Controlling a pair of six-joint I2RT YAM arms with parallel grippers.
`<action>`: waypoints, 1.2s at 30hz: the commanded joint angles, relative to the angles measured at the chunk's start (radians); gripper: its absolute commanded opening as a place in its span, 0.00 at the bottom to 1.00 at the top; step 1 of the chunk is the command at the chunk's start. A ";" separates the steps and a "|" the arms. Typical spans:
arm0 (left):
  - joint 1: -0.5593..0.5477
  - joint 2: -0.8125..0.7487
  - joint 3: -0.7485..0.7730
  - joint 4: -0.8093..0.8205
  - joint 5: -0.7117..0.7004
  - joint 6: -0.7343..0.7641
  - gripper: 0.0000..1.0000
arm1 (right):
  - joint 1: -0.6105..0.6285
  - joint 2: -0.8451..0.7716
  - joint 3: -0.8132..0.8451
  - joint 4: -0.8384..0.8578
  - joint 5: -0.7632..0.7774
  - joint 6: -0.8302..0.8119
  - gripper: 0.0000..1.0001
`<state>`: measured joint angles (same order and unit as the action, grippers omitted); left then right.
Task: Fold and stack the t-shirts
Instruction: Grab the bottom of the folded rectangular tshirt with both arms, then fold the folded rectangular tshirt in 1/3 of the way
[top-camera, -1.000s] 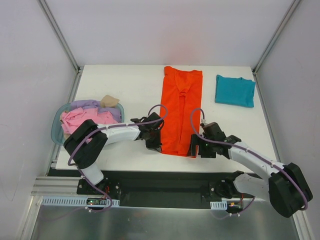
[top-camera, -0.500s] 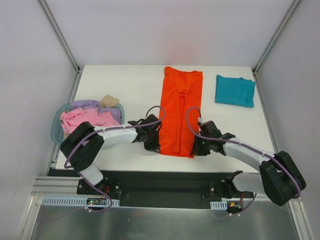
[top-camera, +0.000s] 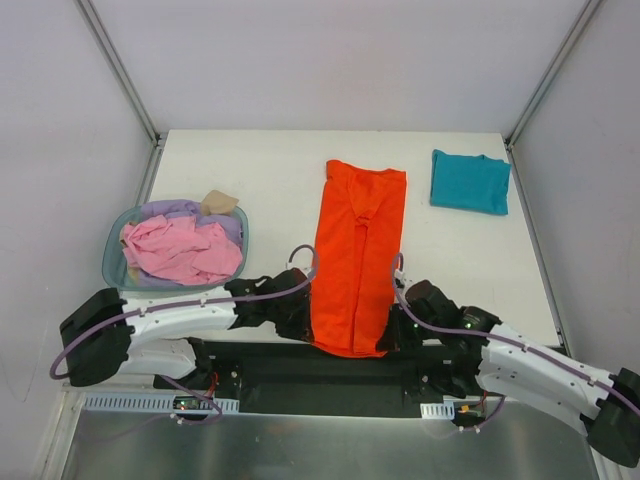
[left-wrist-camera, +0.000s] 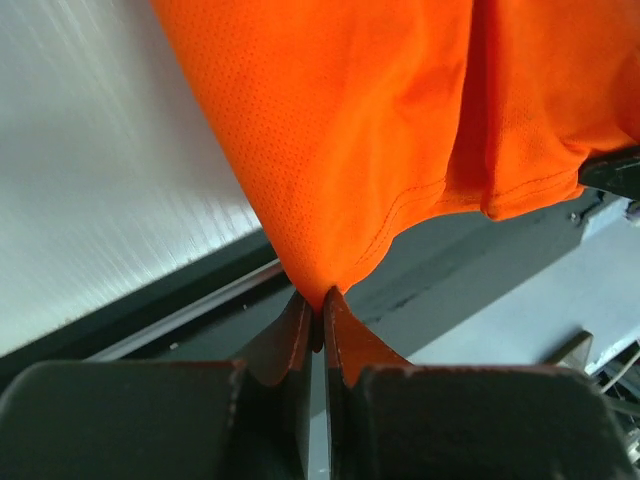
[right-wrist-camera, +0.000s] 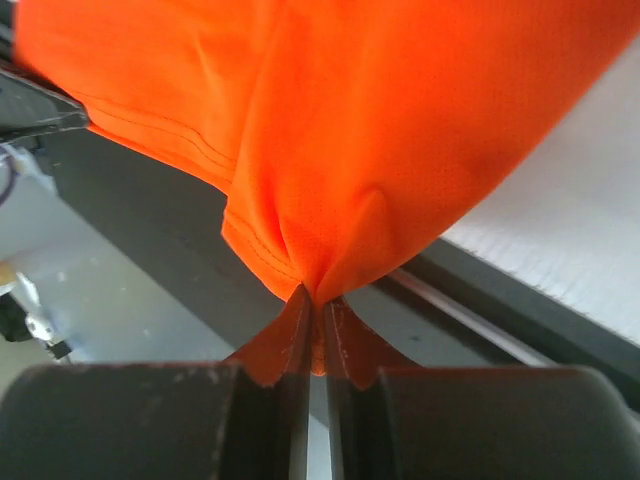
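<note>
The 2 grippers are both clenched. The left gripper (left-wrist-camera: 315, 305) pinches the near-left hem corner of the orange t-shirt (top-camera: 358, 240), and the right gripper (right-wrist-camera: 318, 300) pinches the near-right corner. The shirt lies lengthwise on the table (top-camera: 250, 170), its hem drawn past the near edge. The teal t-shirt (top-camera: 470, 182) sits folded at the far right, and the basket (top-camera: 112, 262) on the left holds the rest. This looks like the start of a fold: both corners should lift together and travel evenly toward the collar. I can read no brand or writing.
</note>
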<state>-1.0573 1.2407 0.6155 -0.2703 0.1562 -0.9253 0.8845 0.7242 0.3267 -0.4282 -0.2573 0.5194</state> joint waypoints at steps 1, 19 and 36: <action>-0.029 -0.104 -0.036 -0.020 -0.029 -0.052 0.00 | 0.042 -0.089 0.003 -0.060 0.024 0.120 0.08; 0.049 -0.015 0.230 -0.037 -0.285 0.124 0.00 | 0.030 0.050 0.352 -0.219 0.533 -0.047 0.03; 0.267 0.232 0.541 -0.037 -0.227 0.338 0.00 | -0.251 0.366 0.580 -0.066 0.461 -0.288 0.02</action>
<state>-0.8257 1.4258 1.0687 -0.3023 -0.0837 -0.6785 0.7017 1.0355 0.8452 -0.5568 0.2657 0.3004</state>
